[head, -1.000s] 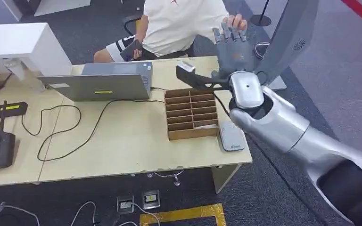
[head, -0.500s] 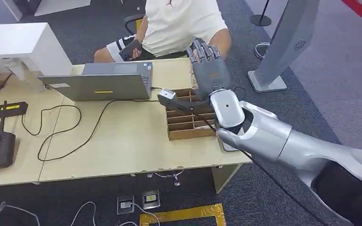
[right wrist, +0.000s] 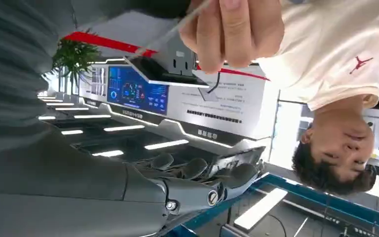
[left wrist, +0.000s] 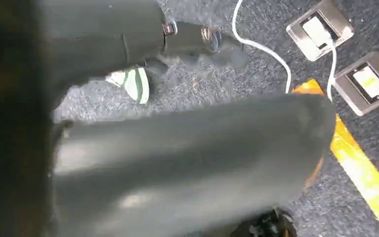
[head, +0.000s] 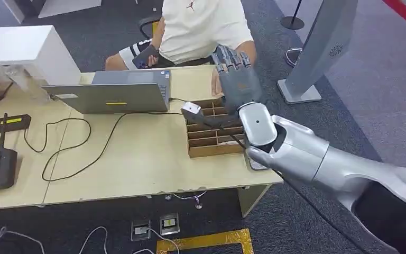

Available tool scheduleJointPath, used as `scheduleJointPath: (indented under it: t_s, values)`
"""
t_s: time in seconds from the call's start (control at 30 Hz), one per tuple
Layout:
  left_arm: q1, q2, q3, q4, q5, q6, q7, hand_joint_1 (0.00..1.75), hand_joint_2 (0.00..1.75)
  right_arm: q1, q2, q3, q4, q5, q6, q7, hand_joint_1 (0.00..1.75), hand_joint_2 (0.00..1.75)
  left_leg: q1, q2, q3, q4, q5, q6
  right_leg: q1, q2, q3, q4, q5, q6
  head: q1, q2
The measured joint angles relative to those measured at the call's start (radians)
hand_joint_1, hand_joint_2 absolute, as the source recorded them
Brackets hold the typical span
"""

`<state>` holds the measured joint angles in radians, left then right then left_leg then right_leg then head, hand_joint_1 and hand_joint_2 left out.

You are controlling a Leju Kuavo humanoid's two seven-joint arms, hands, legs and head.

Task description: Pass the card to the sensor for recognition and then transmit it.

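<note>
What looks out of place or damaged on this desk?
Nothing looks spilled or broken. The only untidy thing is the long black cable, which trails in loose loops across the pale wooden table from the laptop side towards the left.

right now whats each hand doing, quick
Left hand: open, hanging down.
Right hand: half closed, fingers partly curled, holding nothing.

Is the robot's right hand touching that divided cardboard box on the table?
No. In the head view the right hand overlaps the cardboard box, but it is raised well above it.
</note>
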<state>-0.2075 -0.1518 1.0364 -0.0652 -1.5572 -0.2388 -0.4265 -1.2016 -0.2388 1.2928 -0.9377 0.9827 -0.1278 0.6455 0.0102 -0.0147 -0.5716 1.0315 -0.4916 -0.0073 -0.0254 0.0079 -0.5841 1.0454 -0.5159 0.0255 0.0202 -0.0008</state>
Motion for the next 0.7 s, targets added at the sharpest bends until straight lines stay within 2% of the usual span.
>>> scheduleJointPath:
  t_s: [0.2,0.7]
  values:
    - [0.013,-0.023,0.032,0.001,-0.006,-0.002,0.000,0.00,0.00,0.005,-0.011,-0.019,0.000,-0.011,0.019,0.000,1.75,1.75,0.000,0.000,0.000,0.000,0.000,0.000,0.000,0.001,0.000,0.000,0.000,0.000,0.000,0.000]
    - [0.012,-0.025,0.044,0.000,-0.006,-0.002,0.000,0.00,0.00,0.011,-0.013,-0.037,-0.002,-0.057,0.037,0.000,1.75,1.75,0.000,0.000,0.000,0.000,0.000,0.000,0.000,0.001,0.000,0.000,0.000,0.000,0.000,0.000]
